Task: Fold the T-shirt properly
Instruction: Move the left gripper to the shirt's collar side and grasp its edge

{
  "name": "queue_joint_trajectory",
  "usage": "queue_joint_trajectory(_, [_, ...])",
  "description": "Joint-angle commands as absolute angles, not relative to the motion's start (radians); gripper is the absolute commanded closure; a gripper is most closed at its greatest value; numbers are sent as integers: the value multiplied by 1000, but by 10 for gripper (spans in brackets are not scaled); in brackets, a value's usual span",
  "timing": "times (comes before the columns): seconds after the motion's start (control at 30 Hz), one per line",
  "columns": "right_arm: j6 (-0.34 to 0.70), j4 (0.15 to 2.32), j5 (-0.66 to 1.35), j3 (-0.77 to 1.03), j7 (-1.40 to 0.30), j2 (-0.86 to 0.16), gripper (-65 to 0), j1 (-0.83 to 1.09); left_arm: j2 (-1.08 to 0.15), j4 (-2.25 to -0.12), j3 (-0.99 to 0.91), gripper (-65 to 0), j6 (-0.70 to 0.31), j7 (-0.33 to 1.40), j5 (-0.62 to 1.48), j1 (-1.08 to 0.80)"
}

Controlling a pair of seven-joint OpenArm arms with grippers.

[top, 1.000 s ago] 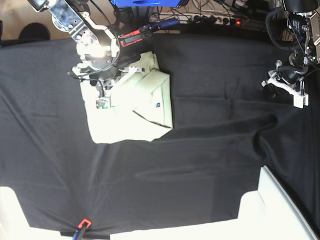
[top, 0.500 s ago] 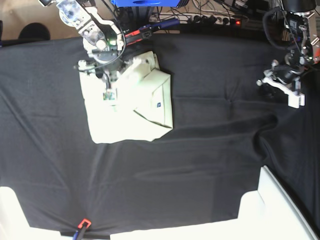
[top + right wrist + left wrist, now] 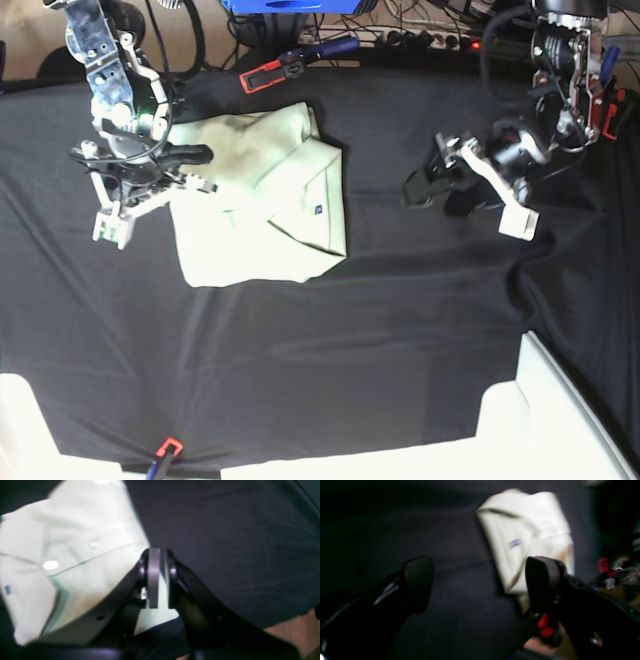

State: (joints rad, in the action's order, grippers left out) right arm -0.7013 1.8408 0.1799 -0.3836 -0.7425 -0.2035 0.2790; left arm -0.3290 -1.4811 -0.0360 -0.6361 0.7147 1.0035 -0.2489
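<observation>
Cotton folds of the pale mint-green T-shirt (image 3: 260,195) could drag askew if your spread left hand (image 3: 480,585) snags them; your right hand (image 3: 158,577) is pressed together, empty.

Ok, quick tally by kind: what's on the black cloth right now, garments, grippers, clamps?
T-shirt: 1, pale mint, folded
Grippers over the cloth: 2, the left gripper open, the right gripper shut at the shirt's edge
Clamps at the cloth's edges: 3, the far clamp, the near clamp and the right clamp
Total: 6
</observation>
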Motion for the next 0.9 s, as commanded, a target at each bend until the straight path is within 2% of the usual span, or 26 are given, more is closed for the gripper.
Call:
queue_joint_trajectory(0.0, [-698,1857,176,-383,-727,-199,-94,274,-331,-1498,-45,-605,-668,702,1030,-236])
queue_joint_trajectory(0.07, [-698,1857,176,-383,-727,-200,-138,274,-306,-1489,-45,-637,-691,708,1030,-226])
queue_joint_trajectory(0.17, [-698,1857,176,-386,-727,-200,-160,274,-268,-1429,-33,-640,-697,717,1030,-197])
queue_joint_trajectory(0.37, [-698,1857,176,-383,-727,-200,-160,272,-226,-1274,110,-640,-697,753,1030,-101])
queue_joint_trajectory(0.87, [-698,1857,176,-381,-727,-200,-160,274,-130,-1082,278,-643,-697,753,1030,24])
